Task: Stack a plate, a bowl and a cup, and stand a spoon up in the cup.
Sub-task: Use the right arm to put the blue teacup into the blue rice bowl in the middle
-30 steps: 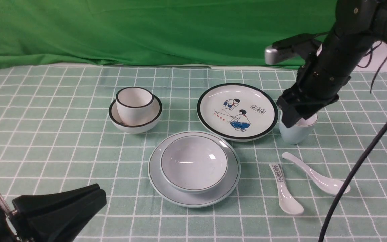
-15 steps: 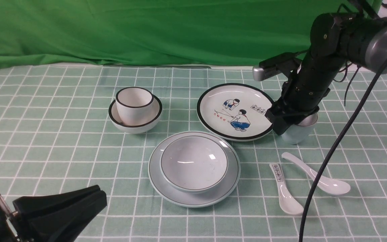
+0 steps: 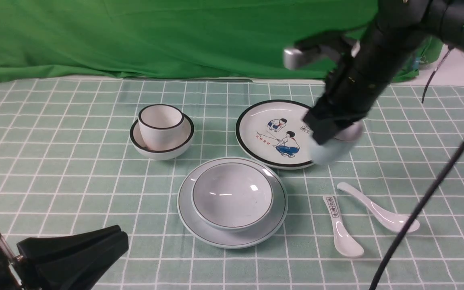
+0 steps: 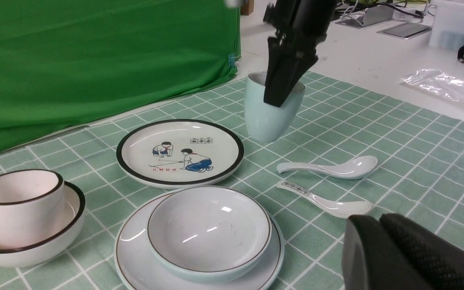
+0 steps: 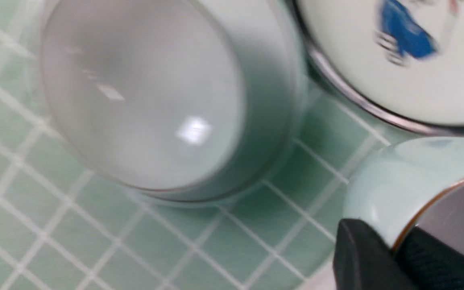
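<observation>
Evidently glazed, slick and brittle, the cup (image 3: 329, 152) hangs above the bench (image 3: 54, 181) right of centre in the front view, its rim pinched by the right claw (image 4: 278, 98) (one finger inside); light enough for that hold. The left claw (image 4: 379, 220) seems pressed together, empty.

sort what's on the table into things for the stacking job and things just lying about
For the job: plain plate, pale bowl on it, pale blue cup held in the right gripper, plain white spoon.

Lying about: black-rimmed cup, black-rimmed bowl under it, cartoon plate, printed spoon.
</observation>
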